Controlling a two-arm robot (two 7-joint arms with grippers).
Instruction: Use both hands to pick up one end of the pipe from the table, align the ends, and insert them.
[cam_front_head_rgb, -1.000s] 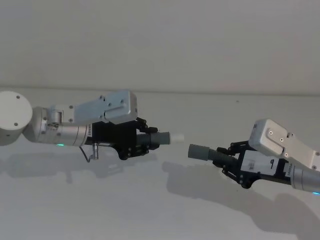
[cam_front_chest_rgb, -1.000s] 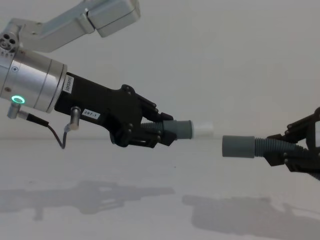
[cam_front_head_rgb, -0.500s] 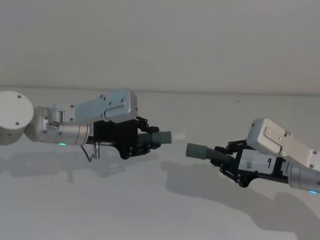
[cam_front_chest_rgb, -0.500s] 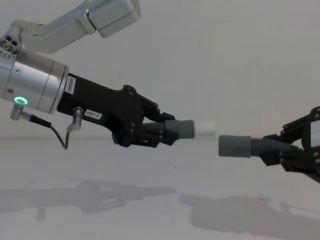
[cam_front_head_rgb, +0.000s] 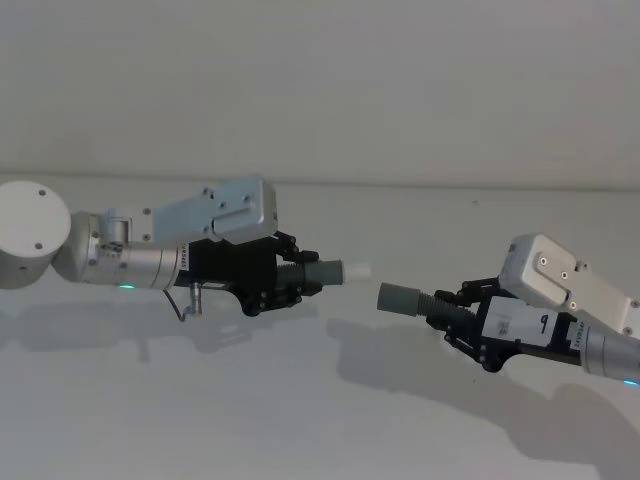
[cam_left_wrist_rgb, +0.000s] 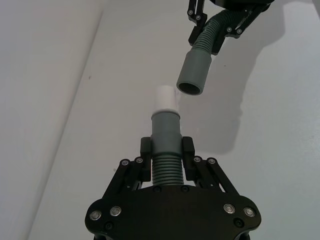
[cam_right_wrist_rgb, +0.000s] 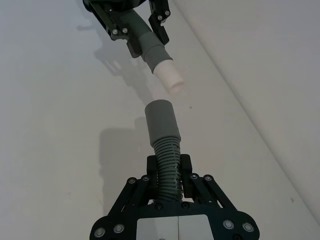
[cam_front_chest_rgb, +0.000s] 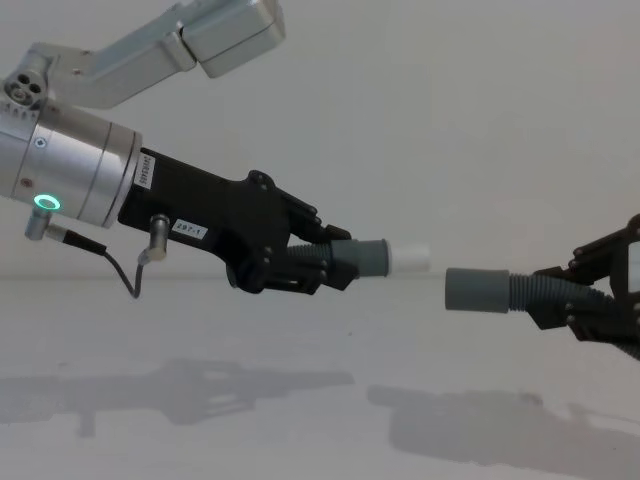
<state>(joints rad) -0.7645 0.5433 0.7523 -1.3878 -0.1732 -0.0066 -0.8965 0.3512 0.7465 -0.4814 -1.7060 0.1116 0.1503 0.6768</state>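
Observation:
Both pipe pieces hang above the table (cam_front_head_rgb: 300, 420). My left gripper (cam_front_head_rgb: 295, 277) (cam_front_chest_rgb: 335, 265) is shut on one corrugated piece, whose grey cuff (cam_front_head_rgb: 325, 273) with its white stub (cam_front_head_rgb: 356, 270) (cam_front_chest_rgb: 410, 257) points right. My right gripper (cam_front_head_rgb: 455, 318) (cam_front_chest_rgb: 565, 300) is shut on the other piece, its open cuff (cam_front_head_rgb: 398, 298) (cam_front_chest_rgb: 478, 291) pointing left. A small gap separates the ends, and the open cuff sits slightly lower than the stub. In the left wrist view the stub (cam_left_wrist_rgb: 164, 97) is offset sideways from the open cuff (cam_left_wrist_rgb: 192, 75). The right wrist view shows the cuff (cam_right_wrist_rgb: 161, 122) just short of the stub (cam_right_wrist_rgb: 170, 77).
The off-white table carries the shadows of both arms (cam_front_chest_rgb: 460, 425). A pale wall (cam_front_head_rgb: 320, 90) rises behind its far edge. A thin cable (cam_front_chest_rgb: 130, 275) loops under my left wrist.
The right gripper's cuff edged toward the stub half a second ago, then drew back about as far. The left gripper crept slightly right. Both grips are unchanged.

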